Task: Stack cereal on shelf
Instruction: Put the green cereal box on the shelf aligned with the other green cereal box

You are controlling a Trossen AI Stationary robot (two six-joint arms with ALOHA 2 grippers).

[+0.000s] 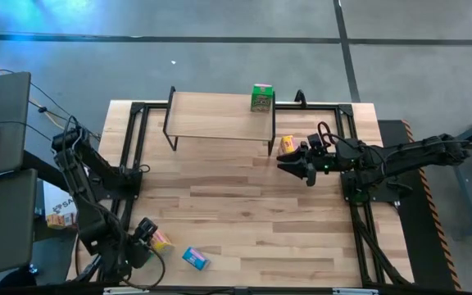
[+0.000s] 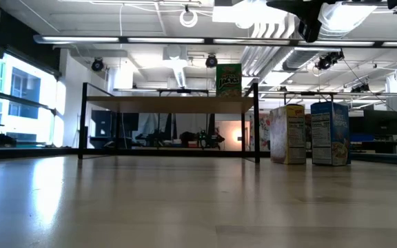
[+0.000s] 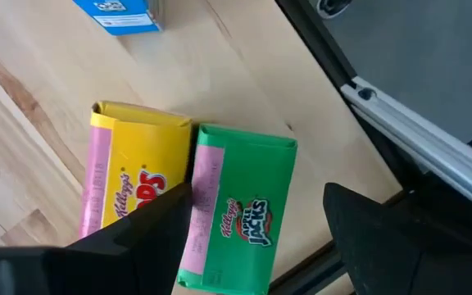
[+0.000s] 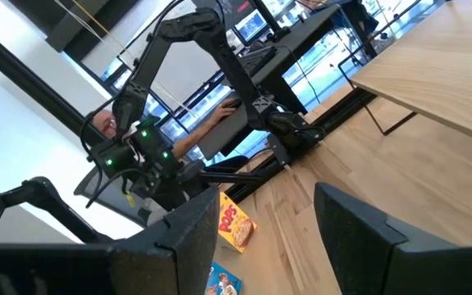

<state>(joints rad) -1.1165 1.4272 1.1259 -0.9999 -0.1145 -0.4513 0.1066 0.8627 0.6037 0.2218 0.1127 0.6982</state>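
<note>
One green cereal box stands upright on the shelf, at its right end. A yellow cereal box and a green one stand upright side by side on the table's near left corner, with a blue one close by. My left gripper points down over the green box, open, its fingers on either side of it and above it. My right gripper hovers open and level right of the shelf. Below it a yellow box and a blue box stand upright on the table.
The black frame rail runs along the table edge close to the near left boxes. The shelf's black legs stand near the right gripper. A person sits beyond the table's left side. Bare wood lies between the two arms.
</note>
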